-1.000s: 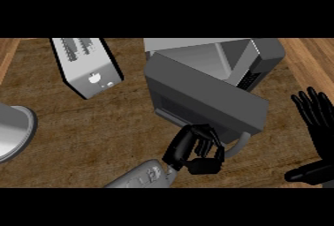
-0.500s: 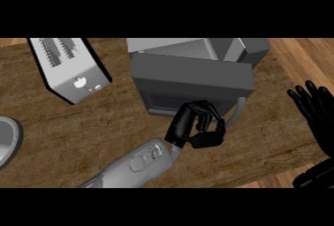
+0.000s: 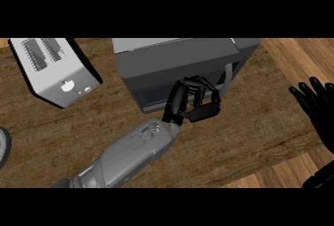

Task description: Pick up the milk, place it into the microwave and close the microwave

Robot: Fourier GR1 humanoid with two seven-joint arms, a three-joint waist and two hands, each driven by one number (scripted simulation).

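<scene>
The grey microwave (image 3: 163, 62) stands at the back of the counter, its dark door (image 3: 153, 90) lying flush against the front. My left hand (image 3: 194, 100) rests against the door's right part, fingers loosely bent and holding nothing. No milk shows anywhere; the shut door hides the microwave's inside. My right hand (image 3: 318, 106) stays open at the right edge, fingers up, off the counter.
A silver toaster (image 3: 55, 70) stands at the back left. The rim of a grey plate (image 3: 3, 148) peeks in at the left edge. The dark wooden counter (image 3: 248, 132) ends at the right, where a lighter wood surface begins.
The microwave door has swung from wide open to flush with the front, with my left hand moving along behind it. The view has shifted, so the toaster and microwave sit further left.
</scene>
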